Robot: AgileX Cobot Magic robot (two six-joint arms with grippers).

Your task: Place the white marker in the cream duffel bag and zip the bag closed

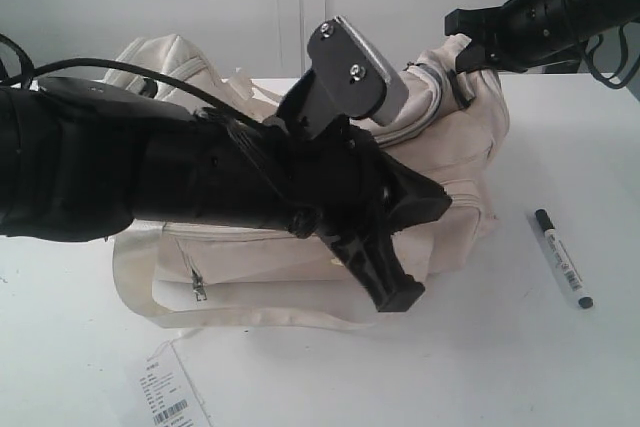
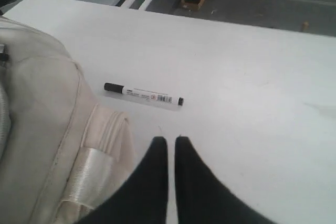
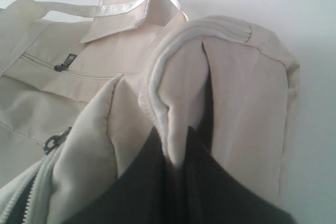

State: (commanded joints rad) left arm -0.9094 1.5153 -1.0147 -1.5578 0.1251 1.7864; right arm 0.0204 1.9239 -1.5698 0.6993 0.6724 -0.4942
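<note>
A white worktop (image 1: 560, 367) with a cream bag (image 1: 470, 137) lying along its middle, one long side facing me. My left arm crosses the front of the exterior view and hides the bag's middle and top, so I cannot tell from there how far its main zip is open. The left gripper (image 2: 171, 140) hangs just off the bag's right end, jaws drawn almost together, holding nothing. Past its tips the marker (image 2: 143, 94) lies flat on bare worktop, black cap at one end, apart from the bag and with nothing between it and the gripper. The right gripper (image 3: 173, 140) reaches in from the far right corner and pinches a fold of fabric at the top of the bag's right end. A loose strap (image 1: 250, 317) trails along the bag's front. A paper tag (image 1: 170, 392) lies towards the near left corner.
</note>
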